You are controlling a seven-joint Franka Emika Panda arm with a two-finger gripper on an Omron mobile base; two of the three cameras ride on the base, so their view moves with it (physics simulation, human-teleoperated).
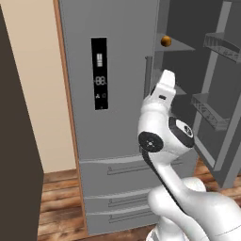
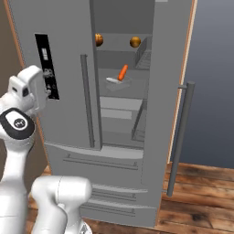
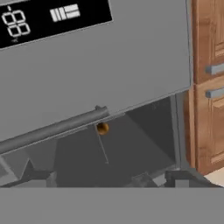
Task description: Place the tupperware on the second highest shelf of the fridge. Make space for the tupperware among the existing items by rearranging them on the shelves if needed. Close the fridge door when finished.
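Note:
The fridge [image 2: 64,123] stands with its right fridge door [image 2: 160,91] swung open and the left one shut. The tupperware [image 2: 119,81], small and grey with an orange carrot [image 2: 123,72] sticking out, rests on the second highest shelf [image 2: 109,87]. Two orange balls [image 2: 98,39] [image 2: 135,42] lie on the top shelf above it. One orange ball [image 1: 165,41] shows past the left door's edge. My hand [image 1: 164,84] hovers in front of the left door, apart from the shelves. My gripper [image 3: 112,178] is open, with nothing between its fingertips [image 3: 178,177].
The open door's inner bins [image 1: 214,110] jut out to the right of my arm. Its long bar handle [image 2: 180,137] hangs at the right. The black display panel [image 1: 99,73] and the left door's handle [image 2: 87,100] are close to my hand. A wooden cabinet [image 3: 210,87] flanks the fridge.

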